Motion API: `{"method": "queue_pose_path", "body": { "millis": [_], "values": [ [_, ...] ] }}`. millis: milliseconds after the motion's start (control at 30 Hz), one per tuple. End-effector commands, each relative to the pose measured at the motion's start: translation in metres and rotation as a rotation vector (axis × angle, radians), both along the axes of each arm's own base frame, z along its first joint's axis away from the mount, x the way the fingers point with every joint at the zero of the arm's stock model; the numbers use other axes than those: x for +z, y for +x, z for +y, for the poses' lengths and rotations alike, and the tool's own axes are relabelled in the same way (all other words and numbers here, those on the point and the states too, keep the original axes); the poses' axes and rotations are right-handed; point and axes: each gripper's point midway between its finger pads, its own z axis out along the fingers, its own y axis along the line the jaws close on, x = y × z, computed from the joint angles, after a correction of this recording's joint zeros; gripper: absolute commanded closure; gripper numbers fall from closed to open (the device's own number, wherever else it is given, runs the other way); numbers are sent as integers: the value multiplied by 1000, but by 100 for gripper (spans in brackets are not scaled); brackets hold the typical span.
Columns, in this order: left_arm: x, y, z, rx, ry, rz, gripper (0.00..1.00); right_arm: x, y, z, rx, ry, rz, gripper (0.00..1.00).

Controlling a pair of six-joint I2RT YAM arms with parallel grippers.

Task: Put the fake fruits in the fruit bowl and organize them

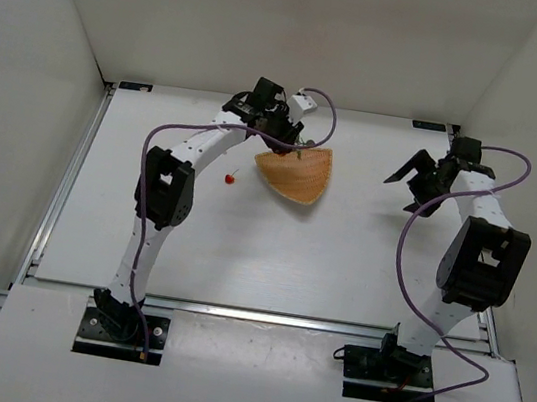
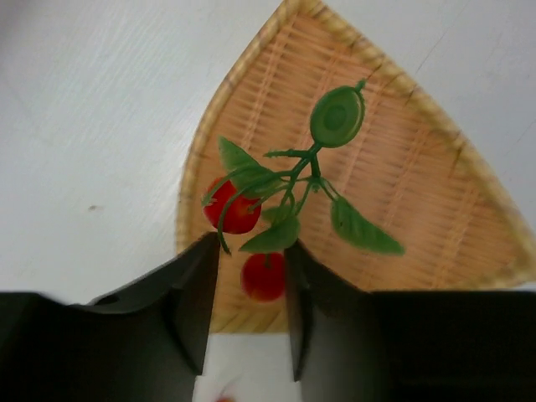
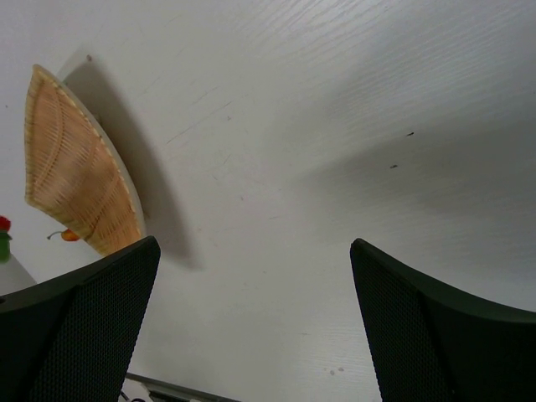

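The fruit bowl (image 1: 298, 173) is a tan woven fan-shaped basket on the table, also visible in the left wrist view (image 2: 402, 167) and the right wrist view (image 3: 71, 167). A cluster of red berries with green leaves (image 2: 289, 197) hangs over the basket's back edge. My left gripper (image 2: 251, 247) hovers above it at the basket's back edge (image 1: 295, 142), open. One berry (image 2: 264, 276) sits between the fingers with a gap on its left side. A single red cherry (image 1: 229, 179) rests on the table left of the basket. My right gripper (image 1: 409, 172) stands wide open and holds nothing.
White walls enclose the table on three sides. A metal rail (image 1: 71, 172) runs along the left edge. The right arm's gripper (image 3: 251, 260) hangs over bare table to the right of the basket.
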Motion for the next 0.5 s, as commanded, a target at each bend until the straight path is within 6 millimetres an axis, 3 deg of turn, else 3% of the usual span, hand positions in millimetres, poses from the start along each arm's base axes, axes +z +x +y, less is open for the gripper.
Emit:
{"method": "queue_pose_path", "body": {
  "millis": [0, 67, 133, 233, 367, 433, 467],
  "values": [
    [48, 1, -37, -70, -156, -82, 49, 24, 3, 15, 52, 13, -78, 2],
    [39, -3, -39, -69, -141, -67, 27, 32, 2, 20, 75, 4, -103, 2],
    [51, 0, -34, -42, -132, -99, 0, 37, 3, 28, 130, -51, -133, 2],
    [56, 9, -23, 41, -103, -122, 0, 45, 1, 52, 246, -122, -190, 2],
    [86, 12, 17, 138, -58, -152, 0, 62, 2, 82, 334, -207, -255, 2],
    [65, 3, 50, 148, 62, -131, 0, 61, -1, 96, 367, -210, -258, 1],
    [72, -6, 61, 142, 99, -153, 0, 63, -1, 102, 371, -203, -266, 1]
  ]
}}
